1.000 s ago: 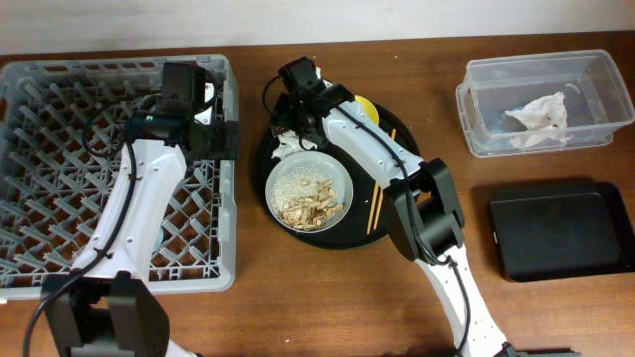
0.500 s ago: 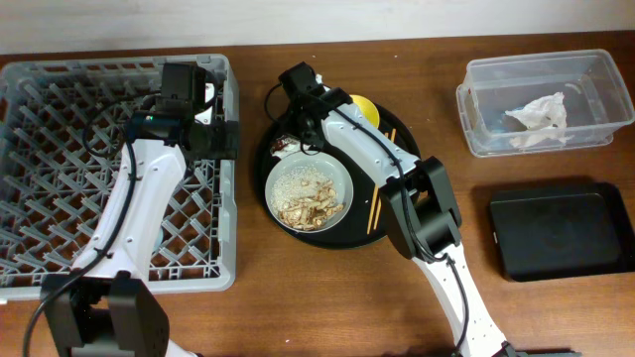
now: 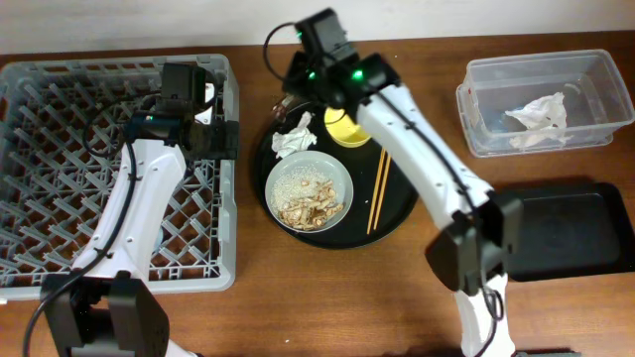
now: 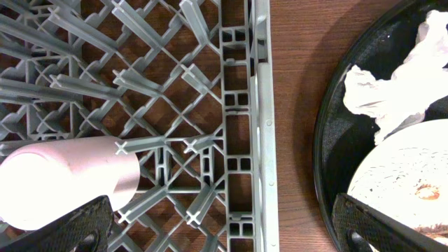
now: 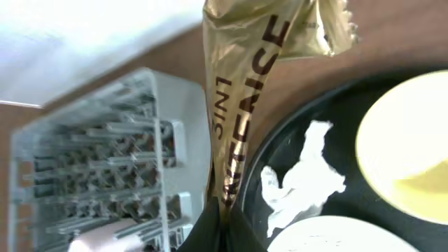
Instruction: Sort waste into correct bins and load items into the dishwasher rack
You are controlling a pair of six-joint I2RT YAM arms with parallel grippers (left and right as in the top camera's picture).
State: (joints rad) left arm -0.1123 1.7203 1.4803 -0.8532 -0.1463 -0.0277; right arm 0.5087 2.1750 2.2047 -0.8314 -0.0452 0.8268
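My right gripper (image 5: 222, 217) is shut on a brown-gold snack wrapper (image 5: 245, 105), which hangs in the air above the back left of the round black tray (image 3: 397, 213). Below it on that tray lie a crumpled white napkin (image 3: 295, 136), a yellow bowl (image 3: 347, 127), a grey-green dish (image 3: 308, 193) with rice and brown scraps, and chopsticks (image 3: 378, 188). My left gripper (image 4: 224, 224) is open over the right edge of the grey dishwasher rack (image 3: 60, 178). A pink cup (image 4: 66, 178) lies in the rack by its left finger.
A clear tub (image 3: 585, 69) at the back right holds another white napkin (image 3: 538, 116). In front of it sits a shallow black tray (image 3: 571, 233), partly under my right arm. A strip of bare wood separates the rack from the round tray.
My right gripper has shut on the wrapper and risen with it off the tray's back left, uncovering the napkin and yellow bowl. The left arm has not moved.
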